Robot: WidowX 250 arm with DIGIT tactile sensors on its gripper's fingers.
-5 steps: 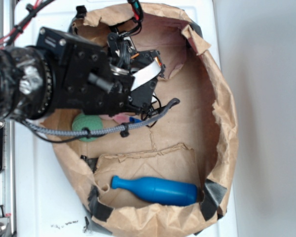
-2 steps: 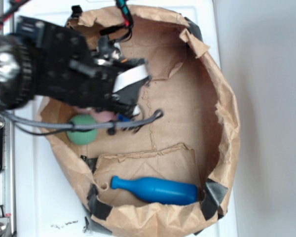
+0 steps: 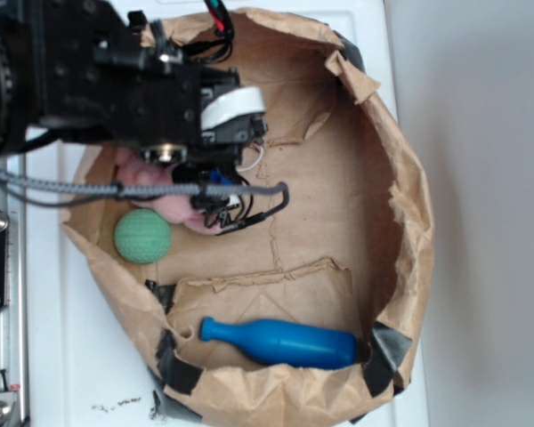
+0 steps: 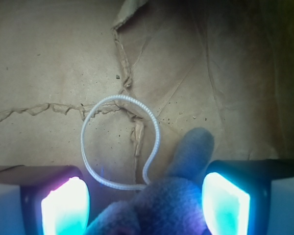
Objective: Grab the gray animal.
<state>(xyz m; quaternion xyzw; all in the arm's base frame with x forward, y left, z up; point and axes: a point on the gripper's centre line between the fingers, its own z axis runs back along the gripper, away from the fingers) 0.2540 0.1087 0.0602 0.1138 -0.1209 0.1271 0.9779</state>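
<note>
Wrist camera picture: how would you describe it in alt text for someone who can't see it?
A small gray plush animal sits between two glowing gripper fingers, which stand apart on either side of it. Its thin white cord loop lies on crumpled brown paper.

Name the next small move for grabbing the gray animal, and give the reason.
Probably close the gripper: in the wrist view the gray animal already sits between the two open fingers, its white loop lying ahead on the brown paper.
</note>
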